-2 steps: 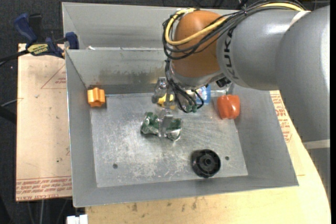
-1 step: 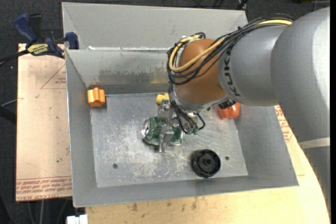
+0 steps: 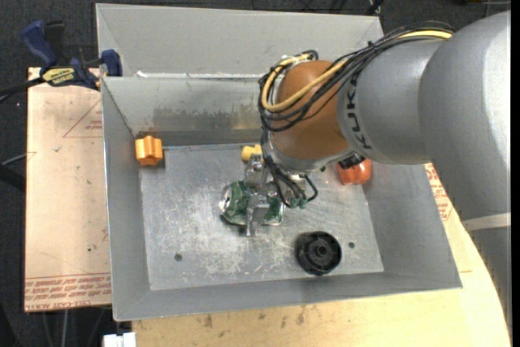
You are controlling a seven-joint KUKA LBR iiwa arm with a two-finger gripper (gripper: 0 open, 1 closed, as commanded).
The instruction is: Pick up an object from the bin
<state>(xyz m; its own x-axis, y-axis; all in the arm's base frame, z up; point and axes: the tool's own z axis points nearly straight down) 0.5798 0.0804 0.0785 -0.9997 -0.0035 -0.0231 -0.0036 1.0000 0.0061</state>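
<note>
The grey bin (image 3: 175,252) holds a few scattered things. The arm (image 3: 406,106) leans in from the right, and its tool (image 3: 260,211) hangs low near the bin's middle, over a green piece (image 3: 237,206) with ragged edges (perhaps a scrap of circuit board). Whether the tool is open or closed I cannot tell. I judge this to be the grasping step; the next move calls for a firm close, then a straight lift. A black knob (image 3: 317,252) lies near, toward the front; an orange block (image 3: 149,149) sits in the far left corner.
</note>
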